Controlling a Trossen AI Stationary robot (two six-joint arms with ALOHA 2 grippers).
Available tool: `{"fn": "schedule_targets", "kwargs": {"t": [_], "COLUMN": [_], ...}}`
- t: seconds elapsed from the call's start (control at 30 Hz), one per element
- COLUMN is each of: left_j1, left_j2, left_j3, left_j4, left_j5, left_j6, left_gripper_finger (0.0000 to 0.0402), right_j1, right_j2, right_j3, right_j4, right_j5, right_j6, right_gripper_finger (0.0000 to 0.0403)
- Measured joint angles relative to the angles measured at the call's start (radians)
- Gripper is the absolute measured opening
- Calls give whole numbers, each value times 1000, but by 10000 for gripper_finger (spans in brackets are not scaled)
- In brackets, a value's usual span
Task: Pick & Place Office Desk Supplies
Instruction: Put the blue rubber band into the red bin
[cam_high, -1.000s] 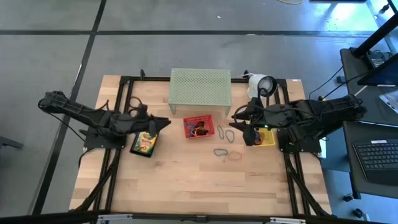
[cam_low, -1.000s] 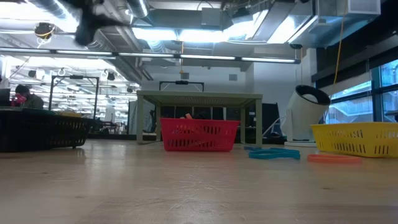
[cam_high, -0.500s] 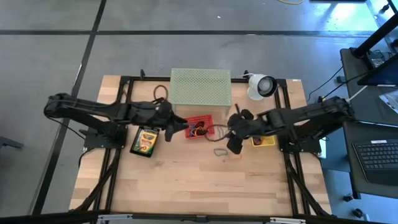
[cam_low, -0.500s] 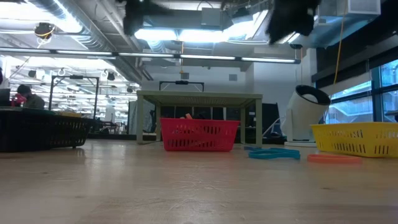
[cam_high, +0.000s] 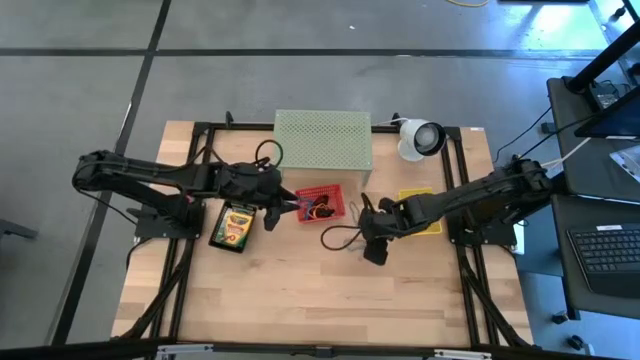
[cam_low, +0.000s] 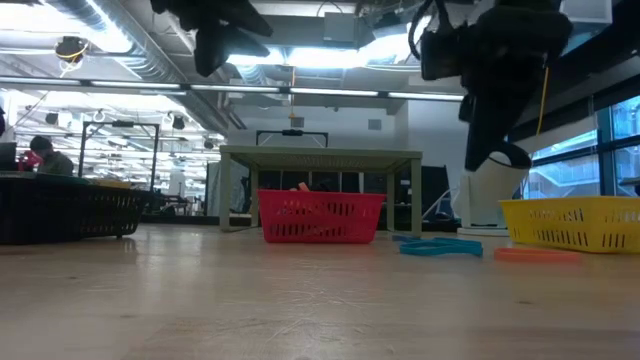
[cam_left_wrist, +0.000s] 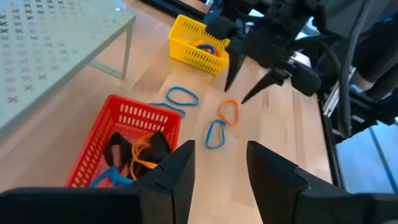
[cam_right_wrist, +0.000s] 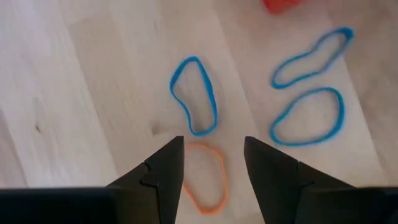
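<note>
Bright, even light falls from the ceiling strip lights (cam_low: 300, 52), which glare white in the low view. The table (cam_high: 300, 290) carries only soft shadows. Up close, the right gripper's fingers (cam_right_wrist: 158, 171) are blurred, and the near tabletop at table height is soft.

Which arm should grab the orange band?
Right. Its open hand hangs directly over the orange band on the table; the left hand is over the red basket.

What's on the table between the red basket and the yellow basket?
Left wrist view: three blue rubber bands and an orange one between red basket and yellow basket.
</note>
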Motion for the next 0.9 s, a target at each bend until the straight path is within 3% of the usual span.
{"fn": "schedule_targets", "kwargs": {"t": [0.3, 0.9], "left_j1": [14, 13], "left_j2": [0, 0], "left_j3": [0, 0], "left_j4": [-62, -78], "left_j5": [0, 26], "left_j6": [11, -8], "left_gripper_finger": [136, 134], "right_j1": [0, -12], "right_j2": [98, 289], "right_j3": [-32, -27], "right_j4": [129, 244], "right_j5": [6, 40], "right_j6": [-148, -192], "right_gripper_finger": [169, 165]}}
